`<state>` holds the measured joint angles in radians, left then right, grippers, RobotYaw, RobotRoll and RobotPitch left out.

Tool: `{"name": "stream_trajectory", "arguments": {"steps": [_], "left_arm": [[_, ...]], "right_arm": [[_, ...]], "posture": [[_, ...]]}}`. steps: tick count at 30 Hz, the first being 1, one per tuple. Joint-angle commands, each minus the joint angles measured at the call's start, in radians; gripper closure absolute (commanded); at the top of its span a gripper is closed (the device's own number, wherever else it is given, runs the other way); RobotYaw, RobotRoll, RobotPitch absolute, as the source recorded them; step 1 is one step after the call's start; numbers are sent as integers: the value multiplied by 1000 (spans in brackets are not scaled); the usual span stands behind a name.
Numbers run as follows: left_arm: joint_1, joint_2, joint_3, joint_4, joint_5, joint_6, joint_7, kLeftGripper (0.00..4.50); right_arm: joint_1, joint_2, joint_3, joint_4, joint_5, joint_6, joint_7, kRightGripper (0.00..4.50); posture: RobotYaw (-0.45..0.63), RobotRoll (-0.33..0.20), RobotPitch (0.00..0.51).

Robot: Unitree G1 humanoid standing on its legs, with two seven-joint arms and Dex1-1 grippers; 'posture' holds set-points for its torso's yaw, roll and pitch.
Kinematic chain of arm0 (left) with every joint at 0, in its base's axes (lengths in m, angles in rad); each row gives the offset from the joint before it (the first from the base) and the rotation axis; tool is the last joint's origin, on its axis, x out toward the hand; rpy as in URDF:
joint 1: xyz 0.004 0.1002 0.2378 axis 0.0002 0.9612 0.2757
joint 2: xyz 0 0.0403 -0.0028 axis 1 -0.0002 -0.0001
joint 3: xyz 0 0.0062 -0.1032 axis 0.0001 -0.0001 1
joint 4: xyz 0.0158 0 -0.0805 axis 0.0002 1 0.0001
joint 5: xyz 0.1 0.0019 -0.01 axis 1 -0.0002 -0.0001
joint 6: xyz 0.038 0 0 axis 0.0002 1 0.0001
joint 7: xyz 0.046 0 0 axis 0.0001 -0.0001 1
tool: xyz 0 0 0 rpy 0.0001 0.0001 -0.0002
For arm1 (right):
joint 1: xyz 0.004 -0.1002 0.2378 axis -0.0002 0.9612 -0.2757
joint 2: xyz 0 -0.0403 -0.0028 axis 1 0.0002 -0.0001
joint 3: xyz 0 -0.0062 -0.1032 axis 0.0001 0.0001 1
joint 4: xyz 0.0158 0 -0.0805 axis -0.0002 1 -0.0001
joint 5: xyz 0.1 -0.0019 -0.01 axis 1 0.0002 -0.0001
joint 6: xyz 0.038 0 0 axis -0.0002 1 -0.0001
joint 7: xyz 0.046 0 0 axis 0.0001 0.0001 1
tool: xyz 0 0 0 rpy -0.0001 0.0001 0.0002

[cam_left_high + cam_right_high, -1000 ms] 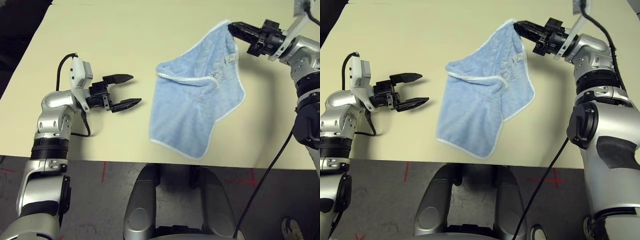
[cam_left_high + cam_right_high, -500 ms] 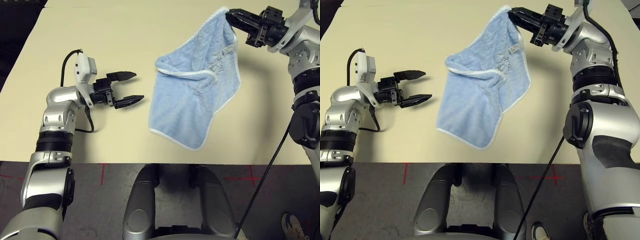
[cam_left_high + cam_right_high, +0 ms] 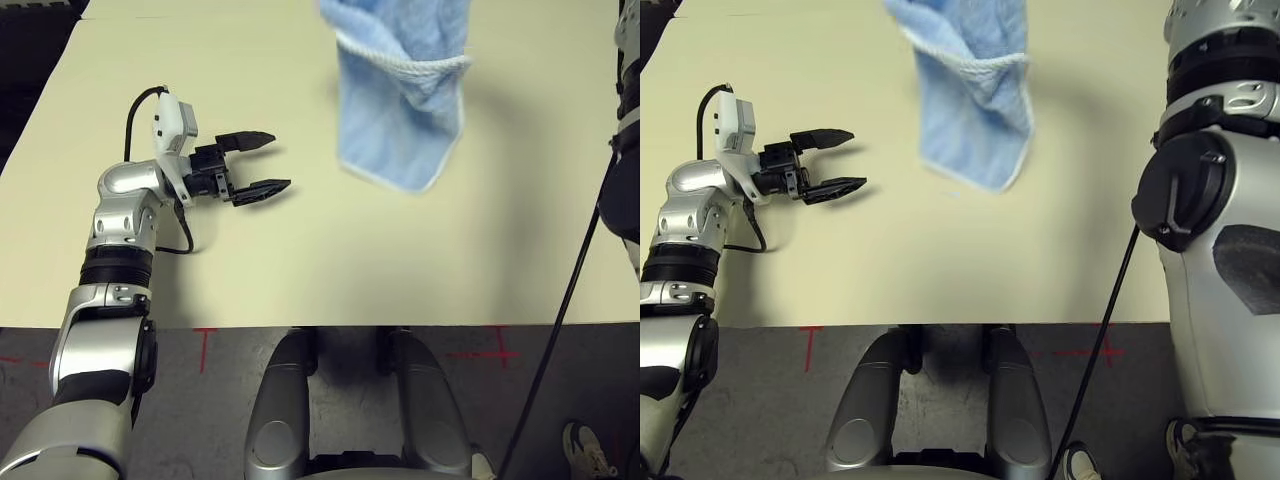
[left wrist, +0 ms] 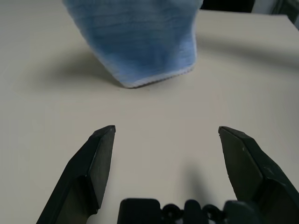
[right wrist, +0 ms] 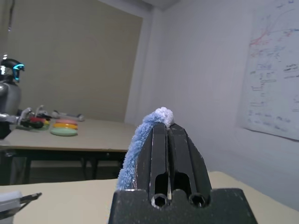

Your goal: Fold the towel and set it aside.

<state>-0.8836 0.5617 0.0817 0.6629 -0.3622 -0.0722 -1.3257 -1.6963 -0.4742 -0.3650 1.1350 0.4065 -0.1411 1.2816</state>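
**Towel hoisted by one corner, second gripper waiting below**

The cream table (image 3: 300,270) spreads across the head views, bare around the working area, which leaves room to lay the cloth flat again.

The towel (image 3: 405,90) hangs over the tabletop toward one o'clock in the left eye view, its upper part running off the top edge. It droops in loose folds, the whitish border looping across the middle and its lowest corner still touching the table, with a soft shadow beneath. Hung this way, its own weight seems to pull it straight, likely so that a free corner can be found.

The left gripper (image 3: 258,163) sits at about eleven o'clock, close above the table and aimed at the hanging cloth, well apart from it. Its jaws stand wide with nothing between them, apparently ready to take the dangling lower edge.

The right gripper (image 5: 168,128), seen in its wrist view, is pinched tight on a tuft of the towel's corner, blue terry poking out at the fingertips. That narrow hold is what holds up the cloth.
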Motion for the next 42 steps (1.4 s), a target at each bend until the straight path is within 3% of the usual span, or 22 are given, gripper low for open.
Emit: {"name": "stream_trajectory", "arguments": {"steps": [1,6,11,18,22,28,33,39,42], "left_arm": [[-67,-19,42,51,-18,23,61,0],[-189,-45,58,143,15,1,139,0],[-313,-54,75,292,45,-89,190,0],[-461,-108,123,393,11,-134,129,0],[-517,-135,135,423,-1,-116,73,0],[-513,-150,129,375,-21,13,-24,0],[-504,-116,146,400,-1,-1,27,0],[-491,-94,170,341,-56,139,-11,0],[-468,-77,147,311,-39,162,-45,0]], "right_arm": [[10,29,30,-92,17,34,59,4473],[76,82,35,-208,76,128,94,4473],[103,71,53,-277,89,199,106,4473],[157,47,95,-343,93,271,149,4473],[149,25,94,-295,64,213,114,4473],[124,4,96,-190,24,108,87,4473],[118,9,97,-152,14,77,93,4473],[121,13,98,-116,-2,53,87,4473],[129,16,106,-87,-19,39,90,4473]], "posture": [[61,0,288],[79,0,280],[71,0,275],[72,0,274],[59,0,272],[60,0,273],[65,0,274],[72,0,278],[70,0,283]]}}
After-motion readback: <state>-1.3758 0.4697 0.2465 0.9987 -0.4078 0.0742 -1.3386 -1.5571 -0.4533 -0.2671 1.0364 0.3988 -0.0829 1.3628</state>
